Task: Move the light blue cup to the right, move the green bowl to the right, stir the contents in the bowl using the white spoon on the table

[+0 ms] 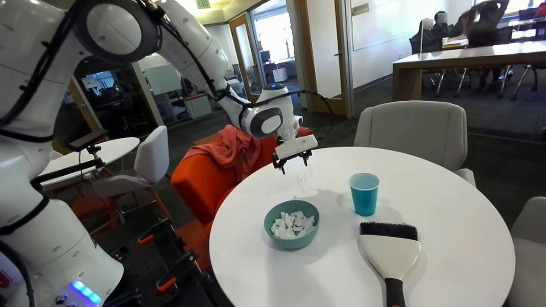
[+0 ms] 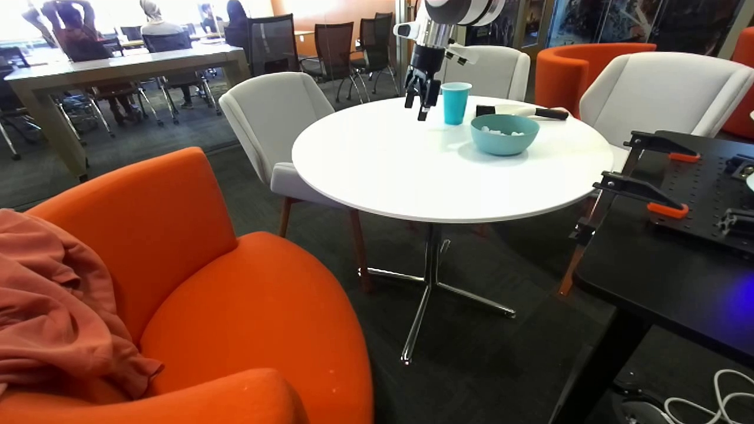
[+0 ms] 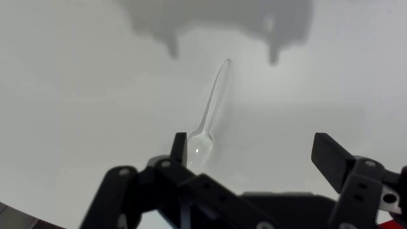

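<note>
At the left of an exterior view, the white, jointed robot arm [image 1: 200, 38] is arching over toward a large, round, white-topped table [image 1: 452, 204]. Next along, an orange upholstered armchair [image 1: 202, 183] is standing beside the table, and a salmon-coloured cloth [image 1: 239, 149] is draping over its back.

On the table, a small, round, shallow teal-green bowl [image 1: 291, 244] is sitting upright and holding a heap of white, lumpy pieces [image 1: 294, 225]. Behind the bowl in this view, the black, two-fingered hand [image 1: 294, 167] is hanging above the tabletop; from the wrist, its fingers [image 3: 332, 162] are standing wide apart. Slightly farther right, a clear plastic spoon [image 3: 210, 114] is lying on the table beneath the hand. In the wrist view its handle is pointing up and a little right, while its scoop is showing just beside the inner face of the finger at that view's left.

Farther right, a plain, tapering, light blue plastic cup [image 1: 364, 198] is standing upright, apart from the bowl. Near it, a broad brush [image 1: 390, 253] with black bristles, an off-white head and a black grip is lying flat, its bristles facing the cup. Beyond the table's far edge, a pale grey upholstered chair [image 1: 411, 128] is standing.
</note>
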`<act>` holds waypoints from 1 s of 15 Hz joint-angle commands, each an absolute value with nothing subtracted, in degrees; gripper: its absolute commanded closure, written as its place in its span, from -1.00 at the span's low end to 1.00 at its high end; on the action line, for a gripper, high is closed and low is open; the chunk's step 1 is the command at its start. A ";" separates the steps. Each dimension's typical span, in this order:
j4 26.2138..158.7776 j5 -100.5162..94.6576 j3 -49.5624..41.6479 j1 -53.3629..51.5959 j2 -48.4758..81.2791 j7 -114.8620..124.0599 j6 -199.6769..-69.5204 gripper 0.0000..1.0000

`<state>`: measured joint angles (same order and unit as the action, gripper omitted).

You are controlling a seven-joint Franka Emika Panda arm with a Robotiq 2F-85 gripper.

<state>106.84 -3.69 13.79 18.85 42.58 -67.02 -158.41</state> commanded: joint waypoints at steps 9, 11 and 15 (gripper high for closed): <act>101.26 -4.12 9.72 14.34 47.37 -63.76 -155.91 -1.00; 100.22 -4.46 8.57 13.10 47.73 -62.58 -155.39 -1.00; 95.42 -4.49 6.52 11.02 50.08 -59.78 -151.31 -1.00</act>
<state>100.36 -3.83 8.45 13.12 47.87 -63.22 -155.47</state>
